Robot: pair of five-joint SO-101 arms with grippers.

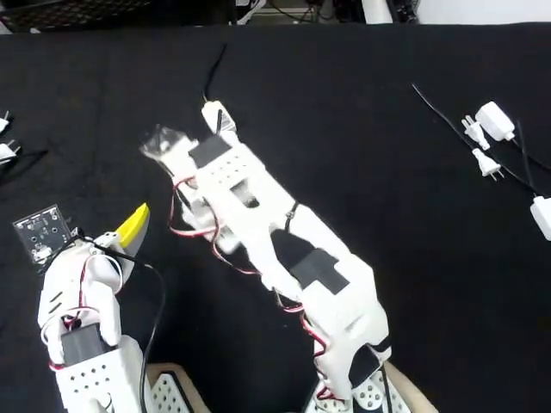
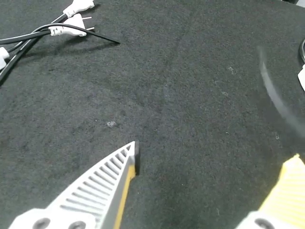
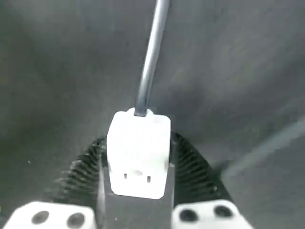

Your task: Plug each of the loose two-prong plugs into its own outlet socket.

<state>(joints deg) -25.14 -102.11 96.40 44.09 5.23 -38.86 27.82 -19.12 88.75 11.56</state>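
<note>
Socket (image 3: 138, 162) is far-centre on the table, clamped by its side walls in the right gripper (image 3: 137, 143). Risk: its cord (image 3: 151, 57) drags, or a plug's push twists it in the jaws. Right arm stretched out low over the black cloth (image 1: 362, 103). Left gripper (image 2: 214, 152) hovers, jaws apart, loose plugs (image 2: 71, 31) beyond it.

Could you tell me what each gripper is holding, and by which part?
The right gripper clamps the socket by its two sides; the left gripper holds nothing.
</note>
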